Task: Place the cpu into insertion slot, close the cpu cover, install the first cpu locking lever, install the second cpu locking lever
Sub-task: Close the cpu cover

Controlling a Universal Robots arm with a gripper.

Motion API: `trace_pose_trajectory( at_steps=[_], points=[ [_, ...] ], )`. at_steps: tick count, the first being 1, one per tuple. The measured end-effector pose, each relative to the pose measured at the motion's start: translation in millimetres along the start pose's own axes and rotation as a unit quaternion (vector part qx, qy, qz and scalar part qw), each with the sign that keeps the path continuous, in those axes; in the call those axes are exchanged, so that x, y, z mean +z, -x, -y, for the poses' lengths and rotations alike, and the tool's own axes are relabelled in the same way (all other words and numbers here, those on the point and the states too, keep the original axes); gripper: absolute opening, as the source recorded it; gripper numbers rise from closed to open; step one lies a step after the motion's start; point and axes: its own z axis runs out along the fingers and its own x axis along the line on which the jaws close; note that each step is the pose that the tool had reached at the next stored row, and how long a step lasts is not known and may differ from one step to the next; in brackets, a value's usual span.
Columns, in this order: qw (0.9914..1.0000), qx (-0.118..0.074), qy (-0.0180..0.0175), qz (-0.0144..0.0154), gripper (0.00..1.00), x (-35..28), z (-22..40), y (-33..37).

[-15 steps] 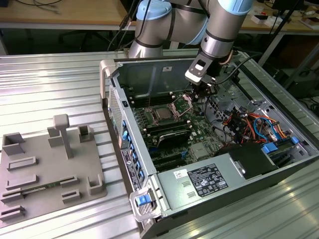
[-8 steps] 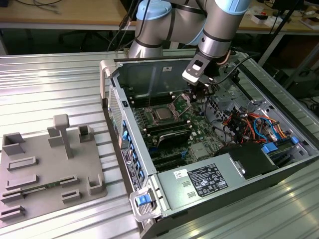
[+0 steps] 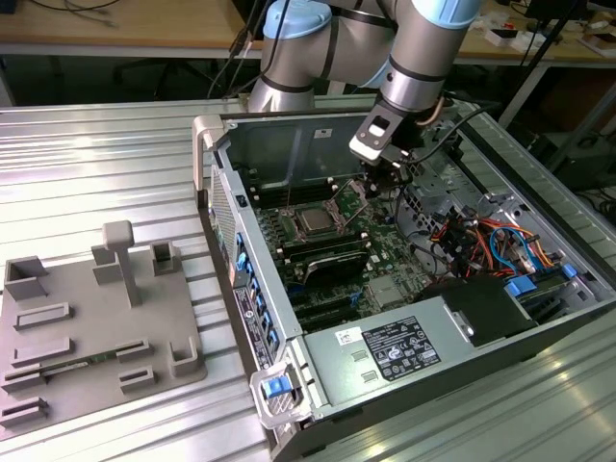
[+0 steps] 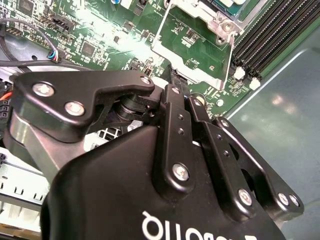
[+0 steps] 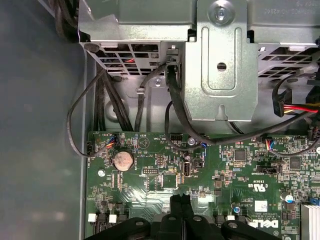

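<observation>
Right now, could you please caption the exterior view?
Gripper hovers beside the cpu seated in the open computer case.

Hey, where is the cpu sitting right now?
In the exterior view the cpu lies in the insertion slot on the green motherboard, on the exterior view's left of the gripper, beside the long black memory slots.

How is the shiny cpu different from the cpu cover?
The cpu is a solid grey square; the cpu cover is a thin frame with an open middle. The cpu lies flat in the insertion slot; the cpu cover is swung open, off it. Both are silvery and square.
</observation>
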Motion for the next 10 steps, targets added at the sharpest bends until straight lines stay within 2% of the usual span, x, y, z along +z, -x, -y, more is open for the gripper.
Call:
trace_pose_trajectory(
  at_steps=[10],
  points=[
    [1.0, 0.0, 0.0, 0.0, 0.11, -0.2, 5.6, -0.1]
  ],
)
